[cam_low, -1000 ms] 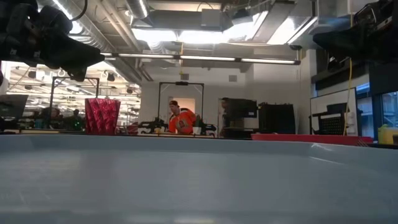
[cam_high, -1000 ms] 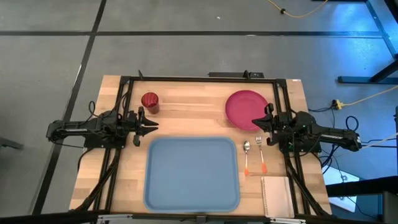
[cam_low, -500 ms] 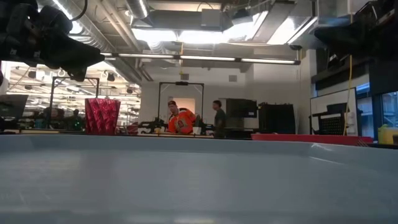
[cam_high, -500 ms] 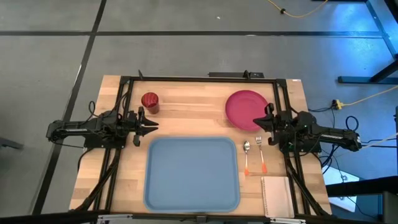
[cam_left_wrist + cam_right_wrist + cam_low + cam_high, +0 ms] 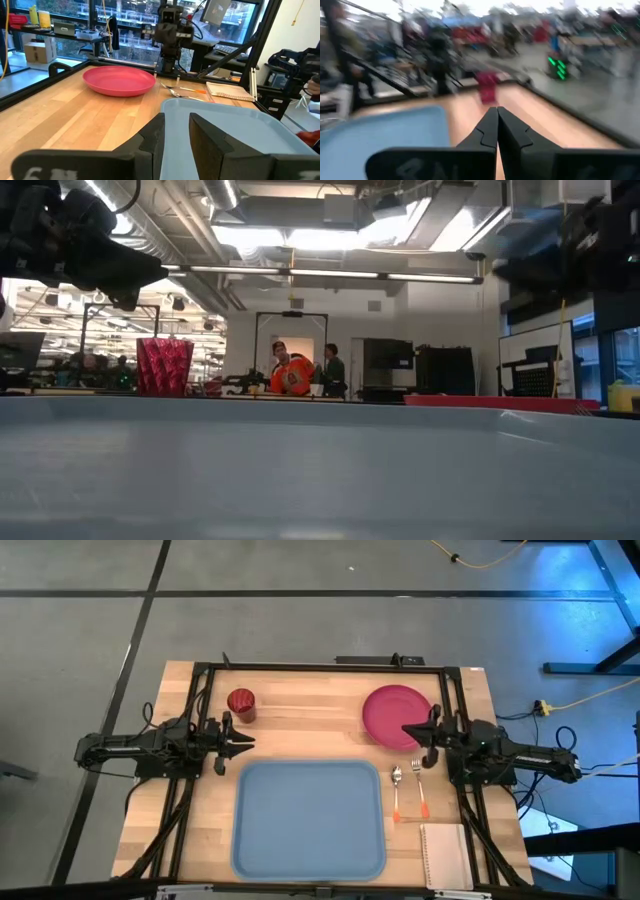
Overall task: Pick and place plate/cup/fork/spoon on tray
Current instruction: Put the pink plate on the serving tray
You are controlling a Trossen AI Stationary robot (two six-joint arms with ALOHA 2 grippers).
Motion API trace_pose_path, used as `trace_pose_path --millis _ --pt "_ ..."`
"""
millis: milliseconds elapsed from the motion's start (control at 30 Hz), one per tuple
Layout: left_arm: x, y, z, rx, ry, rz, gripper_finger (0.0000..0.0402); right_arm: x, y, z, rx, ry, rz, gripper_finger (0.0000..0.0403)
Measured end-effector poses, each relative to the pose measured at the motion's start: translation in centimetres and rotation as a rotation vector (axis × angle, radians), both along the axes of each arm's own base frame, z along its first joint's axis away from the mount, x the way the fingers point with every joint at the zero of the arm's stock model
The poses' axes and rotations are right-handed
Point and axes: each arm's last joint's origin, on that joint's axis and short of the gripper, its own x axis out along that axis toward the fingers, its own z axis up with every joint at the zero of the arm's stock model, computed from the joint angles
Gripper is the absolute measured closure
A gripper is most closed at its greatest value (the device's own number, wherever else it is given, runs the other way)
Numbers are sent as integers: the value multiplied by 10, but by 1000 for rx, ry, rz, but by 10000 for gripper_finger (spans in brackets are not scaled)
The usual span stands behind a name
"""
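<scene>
**Both tools over the tabletop, nothing picked up**

My left tool [image 5: 244, 741] hangs over the wooden tabletop [image 5: 300, 715] just off the far-left corner of the tray [image 5: 308, 818], its two fingers [image 5: 150, 140] a narrow gap apart and holding nothing. My right tool [image 5: 408, 730] sits over the near edge of the plate [image 5: 396, 717]; its fingers [image 5: 490, 131] are pressed together at the tips, empty.

The light blue tray lies in the middle of the tabletop with nothing on it. The dark red cup [image 5: 241, 703] stands upright at the far left, near my left tool but clear of it. The pink-red plate lies flat at the far right. The spoon [image 5: 396, 789] and the fork [image 5: 420, 787] lie side by side just right of the tray, orange handles pointing toward the near edge, metal heads toward the plate. A white notepad [image 5: 443, 854] lies near the front right corner.

I can read no labels or writing on any of these things.
</scene>
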Motion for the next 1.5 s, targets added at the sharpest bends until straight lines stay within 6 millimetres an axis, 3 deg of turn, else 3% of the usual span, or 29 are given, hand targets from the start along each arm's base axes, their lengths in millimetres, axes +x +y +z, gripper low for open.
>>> trace_pose_path --millis 233,700,933,1133,1267,1367,1500 --pt "0 0 0 0 0 0 320 0 -4 0 -24 19 -147 397" --pt "0 0 0 0 0 0 320 10 0 -14 51 163 39 397" --pt "0 0 0 0 0 0 320 11 -1 -14 130 139 3 397" --pt "0 0 0 0 0 0 320 12 -2 -3 189 5 -24 397" --pt "0 0 0 0 0 0 320 12 1 5 172 -58 91 397" --pt "0 0 0 0 0 0 320 11 3 22 216 -160 176 397" --pt "0 0 0 0 0 0 320 8 5 56 272 -117 183 397"
